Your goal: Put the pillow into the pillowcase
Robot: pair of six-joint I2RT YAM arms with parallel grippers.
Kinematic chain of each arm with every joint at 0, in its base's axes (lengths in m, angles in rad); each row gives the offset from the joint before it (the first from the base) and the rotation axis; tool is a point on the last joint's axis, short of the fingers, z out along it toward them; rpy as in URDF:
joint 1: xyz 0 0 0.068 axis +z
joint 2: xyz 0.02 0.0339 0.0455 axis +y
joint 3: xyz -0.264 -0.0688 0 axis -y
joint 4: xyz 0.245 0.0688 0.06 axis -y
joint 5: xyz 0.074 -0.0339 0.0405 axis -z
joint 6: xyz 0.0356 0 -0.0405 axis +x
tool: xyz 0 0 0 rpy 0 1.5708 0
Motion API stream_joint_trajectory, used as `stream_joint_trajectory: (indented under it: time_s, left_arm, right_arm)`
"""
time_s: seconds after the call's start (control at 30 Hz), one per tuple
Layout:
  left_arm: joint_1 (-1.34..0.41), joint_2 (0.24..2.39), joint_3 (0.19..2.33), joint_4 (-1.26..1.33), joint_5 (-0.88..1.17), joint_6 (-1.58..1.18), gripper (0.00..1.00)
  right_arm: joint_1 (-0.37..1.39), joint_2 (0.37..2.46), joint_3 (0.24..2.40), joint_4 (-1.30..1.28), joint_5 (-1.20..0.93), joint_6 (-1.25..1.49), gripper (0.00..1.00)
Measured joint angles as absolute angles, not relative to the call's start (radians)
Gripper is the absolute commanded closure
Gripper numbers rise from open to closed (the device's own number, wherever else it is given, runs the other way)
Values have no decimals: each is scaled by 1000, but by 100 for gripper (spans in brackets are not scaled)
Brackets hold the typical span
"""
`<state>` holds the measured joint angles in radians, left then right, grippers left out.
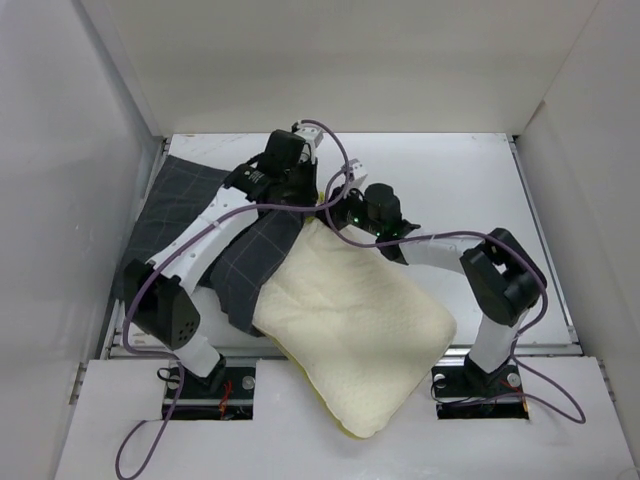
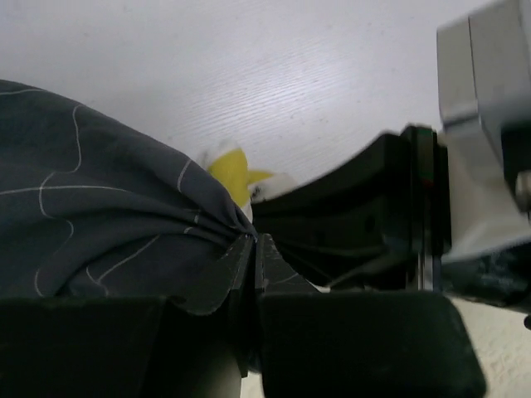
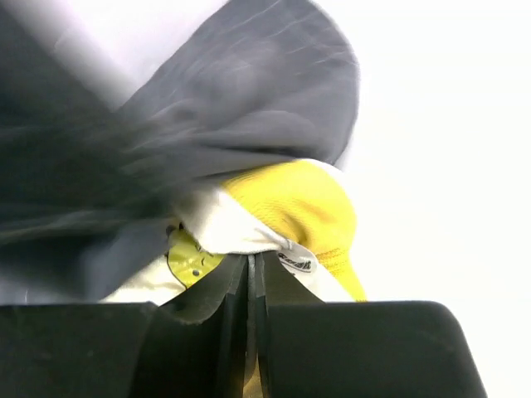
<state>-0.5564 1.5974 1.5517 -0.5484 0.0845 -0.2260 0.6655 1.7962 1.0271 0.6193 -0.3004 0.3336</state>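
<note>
Pillow [image 1: 350, 310] and pillowcase [image 1: 185, 200] meet at the middle of the white bench [image 1: 450, 180], where two robot arms work the far corner of the cushion into the dark checked case. The cream pillow lies on a slant, its far corner just under the case's edge and its near end hanging over the bench's front lip; most of it is bare. The pillowcase is spread and rumpled to the left, partly draped on the pillow. The left tool [image 2: 253, 240] is clamped on a gathered fold of the dark fabric, with a yellow corner [image 2: 231, 172] of the pillow peeking out just beside the pinch. The right tool [image 3: 251, 259] has its jaws all but together, nipping the pillow's pale corner cloth under the case's hem. Both things look soft and light – the case limp and apt to bunch or slide off, the pillow bulky, springy and likely to fold rather than push. The hem of the opening and the pillow's seamed corners seem the surest holds – a pinch in the quilted middle would probably just gather stuffing.
</note>
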Motion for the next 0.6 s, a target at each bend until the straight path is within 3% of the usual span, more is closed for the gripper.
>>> stream_joint_trajectory:
  time_s: [0.23,0.4,0.6]
  left_arm:
    - [-569,1650,1578,-440,162,-214,100]
    - [-572,1833,1800,-439,198,-199,100]
    - [-578,2003,2022,-487,185,-207,100]
  right_arm:
    - [604,1792,1076,577,-121,443,87]
    - [558,1792,1099,557,-113,439,100]
    - [562,1738,951,685,-128,415,100]
